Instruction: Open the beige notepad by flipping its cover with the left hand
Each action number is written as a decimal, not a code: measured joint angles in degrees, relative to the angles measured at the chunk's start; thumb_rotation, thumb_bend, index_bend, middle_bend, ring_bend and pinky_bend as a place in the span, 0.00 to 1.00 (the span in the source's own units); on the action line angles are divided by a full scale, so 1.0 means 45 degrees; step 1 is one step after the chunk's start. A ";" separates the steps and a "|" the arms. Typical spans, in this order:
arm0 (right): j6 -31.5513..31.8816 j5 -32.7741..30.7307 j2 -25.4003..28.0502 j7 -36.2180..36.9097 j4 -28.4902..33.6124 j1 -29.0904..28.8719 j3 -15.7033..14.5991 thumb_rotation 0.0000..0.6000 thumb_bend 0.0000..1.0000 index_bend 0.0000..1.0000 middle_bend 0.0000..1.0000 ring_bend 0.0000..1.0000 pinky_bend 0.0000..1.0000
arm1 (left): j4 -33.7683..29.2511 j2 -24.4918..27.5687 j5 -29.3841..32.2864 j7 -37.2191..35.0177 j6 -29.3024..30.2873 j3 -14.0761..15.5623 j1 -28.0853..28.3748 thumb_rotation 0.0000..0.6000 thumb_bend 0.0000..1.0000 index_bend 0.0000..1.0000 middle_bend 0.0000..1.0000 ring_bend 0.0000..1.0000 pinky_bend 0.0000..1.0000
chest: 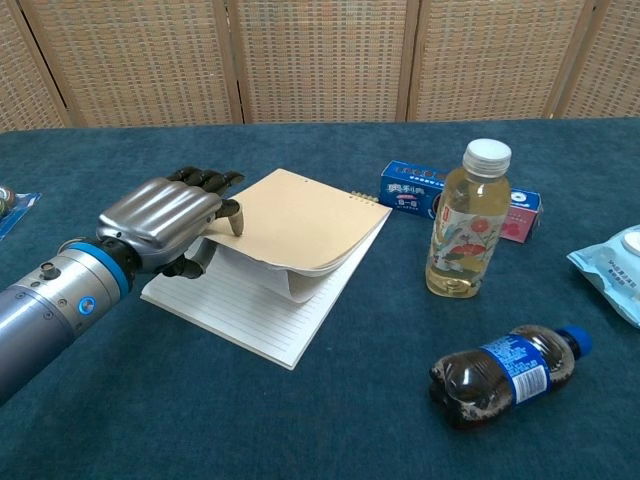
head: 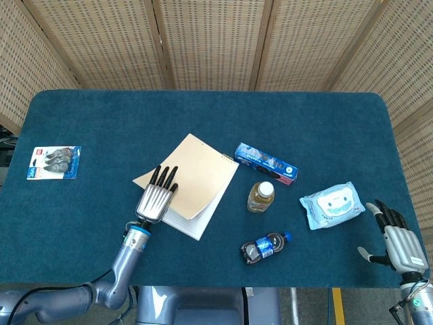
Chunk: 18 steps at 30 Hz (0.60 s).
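Nearest, in the lower right of the chest view, a small dark cola bottle (chest: 510, 373) lies on its side on the blue desk (chest: 330, 430); it looks almost full and its blue cap is on. In the lower right corner of the head view the right hand (head: 394, 238) hovers over the desk edge, holding nothing, with its fingers apart.

In the left middle of the chest view the left hand (chest: 165, 222) grips the near edge of the cover (chest: 300, 222) of the beige notepad (chest: 270, 265). Its fingers lie over the top of the cover and its thumb presses from below, so the hand is clamped on the cover. The cover and some pages with it are lifted and curl upward, and a lined white page (chest: 235, 315) shows underneath. The notepad lies at the centre left of the desk, with its bound edge at the far side.

I judge that the flip is about half done: the cover is raised but not yet turned over past the binding. What is left is to carry it over to the far side and to release it.

A little farther, right of the notepad, a yellow tea bottle (chest: 465, 222) stands upright, capped and nearly full. A pack of wet wipes (chest: 615, 268) lies at the right edge, closed as far as I can tell. Behind the tea bottle is a blue box (chest: 420, 192), closed. At the far left of the head view lies a small blister pack (head: 54, 162).
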<state>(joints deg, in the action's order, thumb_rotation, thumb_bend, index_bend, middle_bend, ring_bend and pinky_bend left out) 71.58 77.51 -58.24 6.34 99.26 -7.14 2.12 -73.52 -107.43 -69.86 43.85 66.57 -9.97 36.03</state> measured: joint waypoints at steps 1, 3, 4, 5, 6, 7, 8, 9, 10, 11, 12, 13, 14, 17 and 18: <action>0.0002 0.0004 0.0003 -0.0012 0.0003 0.0000 -0.0003 1.00 0.26 0.00 0.00 0.00 0.00 | -0.0104 0.0053 0.0000 0.0002 0.0022 0.0007 -0.0012 1.00 0.71 0.78 0.00 0.00 0.00; 0.0003 0.0008 0.0006 -0.0047 0.0018 0.0003 -0.0013 1.00 0.26 0.00 0.00 0.00 0.00 | -0.0385 0.0189 -0.0010 0.0024 0.0080 0.0043 -0.0047 1.00 0.71 0.78 0.00 0.00 0.00; 0.0002 0.0008 0.0009 -0.0052 0.0026 0.0006 -0.0017 1.00 0.26 0.00 0.00 0.00 0.00 | -0.0525 0.0251 -0.0017 0.0040 0.0105 0.0068 -0.0065 1.00 0.71 0.78 0.00 0.00 0.00; -0.0009 0.0004 0.0013 -0.0057 0.0030 0.0005 -0.0021 1.00 0.26 0.00 0.00 0.00 0.00 | -0.0671 0.0315 -0.0024 0.0057 0.0129 0.0095 -0.0084 1.00 0.71 0.78 0.00 0.00 0.00; -0.0019 -0.0002 0.0017 -0.0065 0.0031 0.0004 -0.0023 1.00 0.26 0.00 0.00 0.00 0.00 | -0.0871 0.0403 -0.0036 0.0089 0.0163 0.0138 -0.0111 1.00 0.71 0.78 0.00 0.00 0.00; -0.0027 -0.0005 0.0021 -0.0073 0.0034 0.0002 -0.0026 1.00 0.26 0.00 0.00 0.00 0.00 | -0.1033 0.0473 -0.0055 0.0119 0.0195 0.0176 -0.0132 1.00 0.71 0.78 0.00 0.00 0.00; -0.0038 -0.0013 0.0029 -0.0083 0.0040 -0.0003 -0.0026 1.00 0.26 0.00 0.00 0.00 0.00 | -0.1203 0.0549 -0.0081 0.0154 0.0231 0.0220 -0.0155 1.00 0.71 0.78 0.00 0.00 0.00; -0.0050 -0.0023 0.0031 -0.0093 0.0045 -0.0007 -0.0025 1.00 0.26 0.00 0.00 0.00 0.00 | -0.1437 0.0658 -0.0127 0.0213 0.0283 0.0292 -0.0187 1.00 0.71 0.78 0.00 0.00 0.00; -0.0057 -0.0029 0.0029 -0.0107 0.0051 -0.0008 -0.0028 1.00 0.26 0.00 0.00 0.00 0.00 | -0.1613 0.0744 -0.0161 0.0267 0.0318 0.0352 -0.0212 1.00 0.71 0.78 0.00 0.00 0.00; -0.0061 -0.0032 0.0029 -0.0120 0.0053 -0.0009 -0.0032 1.00 0.26 0.00 0.00 0.00 0.00 | -0.1784 0.0830 -0.0191 0.0325 0.0352 0.0414 -0.0238 1.00 0.71 0.78 0.00 0.00 0.00; -0.0062 -0.0035 0.0030 -0.0134 0.0051 -0.0010 -0.0033 1.00 0.26 0.00 0.00 0.00 0.00 | -0.2012 0.0941 -0.0226 0.0407 0.0394 0.0496 -0.0276 1.00 0.71 0.78 0.00 0.00 0.00; -0.0063 -0.0042 0.0030 -0.0159 0.0048 -0.0011 -0.0032 1.00 0.26 0.00 0.00 0.00 0.00 | -0.2185 0.1025 -0.0249 0.0467 0.0425 0.0559 -0.0306 1.00 0.71 0.78 0.00 0.00 0.00; -0.0068 -0.0060 0.0029 -0.0179 0.0050 -0.0012 -0.0031 1.00 0.26 0.00 0.00 0.00 0.00 | -0.2353 0.1109 -0.0271 0.0526 0.0455 0.0623 -0.0336 1.00 0.71 0.79 0.00 0.00 0.00; -0.0110 -0.0117 0.0048 -0.0177 0.0070 -0.0018 -0.0026 1.00 0.26 0.00 0.00 0.00 0.00 | -0.2860 0.1394 -0.0366 0.0709 0.0565 0.0858 -0.0449 1.00 0.71 0.79 0.00 0.00 0.00; -0.0117 -0.0134 0.0052 -0.0182 0.0072 -0.0019 -0.0024 1.00 0.26 0.00 0.00 0.00 0.00 | -0.3024 0.1499 -0.0427 0.0772 0.0633 0.0975 -0.0510 1.00 0.72 0.79 0.00 0.00 0.00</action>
<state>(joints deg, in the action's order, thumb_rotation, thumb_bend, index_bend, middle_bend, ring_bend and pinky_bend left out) 71.05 76.91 -58.01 5.52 99.58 -7.22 2.01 -87.13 -100.69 -71.78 47.33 69.42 -5.59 33.74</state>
